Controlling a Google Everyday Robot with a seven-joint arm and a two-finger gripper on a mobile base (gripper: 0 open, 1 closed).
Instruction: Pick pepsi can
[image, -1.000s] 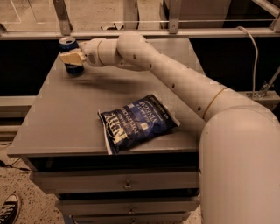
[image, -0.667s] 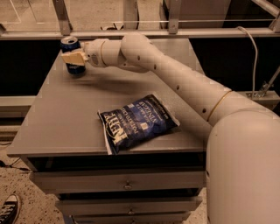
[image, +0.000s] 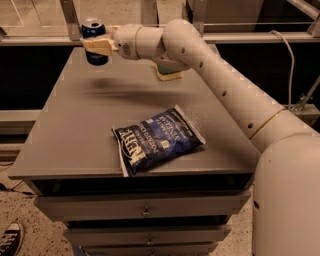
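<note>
The pepsi can (image: 93, 29), dark blue with a silver top, is at the far left, held above the back edge of the grey table (image: 70, 135). My gripper (image: 96, 48) reaches in from the right on the long white arm and is shut on the can, its beige fingers (image: 100, 46) across the can's middle. The can is upright and clear of the tabletop, with a faint shadow on the surface beneath it.
A flat dark-blue chip bag (image: 157, 141) lies near the table's front centre. A green and yellow sponge-like object (image: 169, 75) sits at the back under the arm. Drawers (image: 145, 211) are below the tabletop. A shoe (image: 10, 239) is on the floor at the lower left.
The gripper has risen with the can in it and moved slightly right; the can no longer rests on the tabletop. The chip bag has not moved.
</note>
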